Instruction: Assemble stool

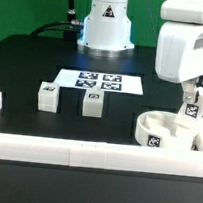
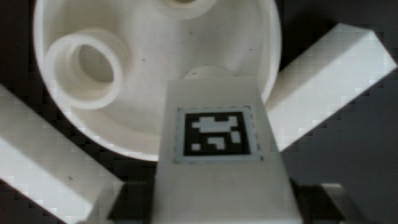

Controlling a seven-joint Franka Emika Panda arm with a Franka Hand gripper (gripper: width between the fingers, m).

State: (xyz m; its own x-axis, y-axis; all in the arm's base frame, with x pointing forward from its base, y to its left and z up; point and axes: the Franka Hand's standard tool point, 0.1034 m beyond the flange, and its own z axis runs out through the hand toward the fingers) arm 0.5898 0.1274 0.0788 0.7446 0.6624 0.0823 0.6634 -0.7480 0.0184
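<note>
Lower right, behind the long white border rail (image 1: 55, 148), the thick white plastic ring seat (image 1: 163, 129) sits on the black counter (image 1: 22, 72). The fingers (image 2: 128, 203) pinch a tagged white leg block (image 1: 197, 111) above it. Two more blocks (image 1: 48, 96) (image 1: 91, 104) stand centre-left.

Counter (image 1: 17, 71): matte black top, evenly lit. Green backdrop (image 1: 33, 5) behind its far edge. White border rail (image 1: 65, 151) runs along the near edge; marker board (image 1: 96, 81) lies flat toward the far side.
</note>
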